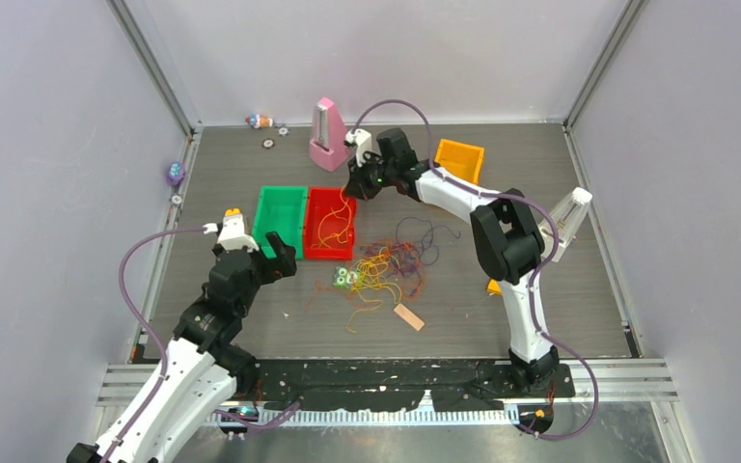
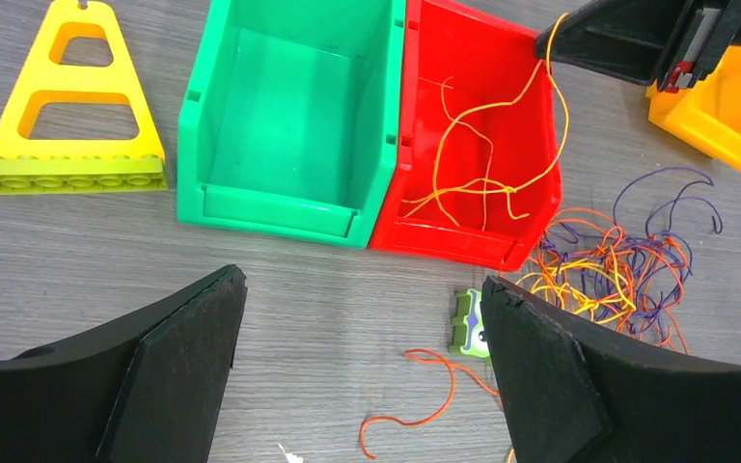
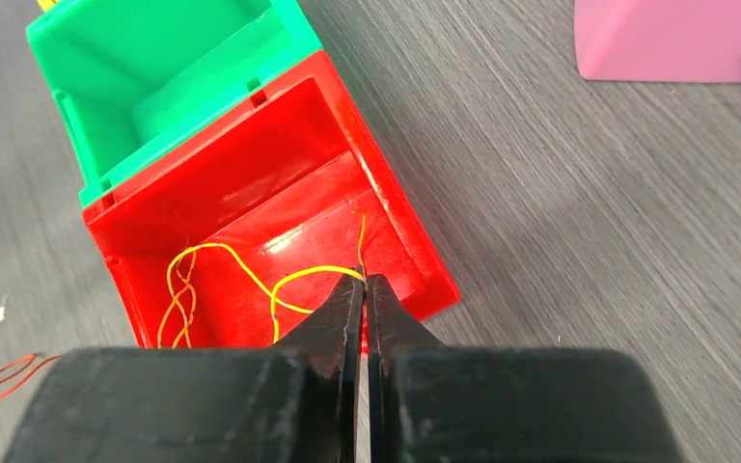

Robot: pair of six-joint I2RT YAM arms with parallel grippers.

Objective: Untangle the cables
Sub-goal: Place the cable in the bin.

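Note:
The cables (image 1: 393,267) lie as a tangle of orange, yellow and dark purple strands on the table, also in the left wrist view (image 2: 617,270). My right gripper (image 1: 355,185) is shut on a yellow cable (image 3: 309,275) above the far end of the red bin (image 1: 331,224); the strand hangs into the bin (image 3: 251,231), where more yellow strands lie (image 2: 482,183). My left gripper (image 1: 285,260) is open and empty, well above the table in front of the bins. A loose orange strand (image 2: 434,395) lies on the table.
A green bin (image 1: 281,218) stands left of the red one. An orange bin (image 1: 459,159) and a pink block (image 1: 327,135) are at the back. A small green toy (image 1: 347,278) and a tan tag (image 1: 409,317) lie by the tangle. A yellow frame (image 2: 68,96) is left.

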